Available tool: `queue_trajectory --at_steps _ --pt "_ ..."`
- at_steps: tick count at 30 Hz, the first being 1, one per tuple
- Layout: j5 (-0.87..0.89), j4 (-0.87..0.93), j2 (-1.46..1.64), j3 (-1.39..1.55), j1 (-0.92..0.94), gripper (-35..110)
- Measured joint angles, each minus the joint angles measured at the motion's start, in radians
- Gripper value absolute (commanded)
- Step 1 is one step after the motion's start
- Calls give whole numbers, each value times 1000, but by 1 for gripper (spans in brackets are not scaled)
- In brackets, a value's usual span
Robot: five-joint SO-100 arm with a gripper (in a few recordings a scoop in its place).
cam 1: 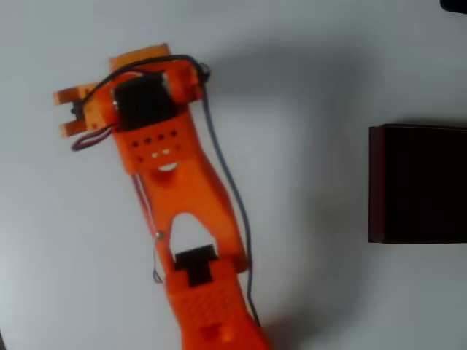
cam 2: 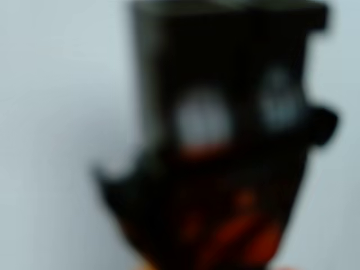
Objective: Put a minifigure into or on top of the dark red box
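My orange gripper is at the upper left of the overhead view, far to the left of the box. A small dark thing, the minifigure, sits between its two orange fingertips, and the gripper appears shut on it. In the wrist view the minifigure is a large, very blurred dark shape with two pale spots and reddish patches low down. The dark red box lies at the right edge of the overhead view, with thin maroon walls and an almost black inside, partly cut off by the frame.
The table is plain white. My orange arm runs from the bottom centre up to the gripper, with a dark cable hanging along its right side. Bare table lies between the arm and the box.
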Motion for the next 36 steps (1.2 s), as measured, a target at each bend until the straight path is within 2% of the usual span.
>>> queue_trajectory --at_steps 7,14,19,25,29,36 --pt "67 0 419 402 301 2" --pt "52 5 580 494 670 2" --pt "34 8 442 387 908 2" --pt "31 5 104 144 1072 3" --pt "49 0 -44 97 1131 6" --pt "104 0 -55 213 1134 11"
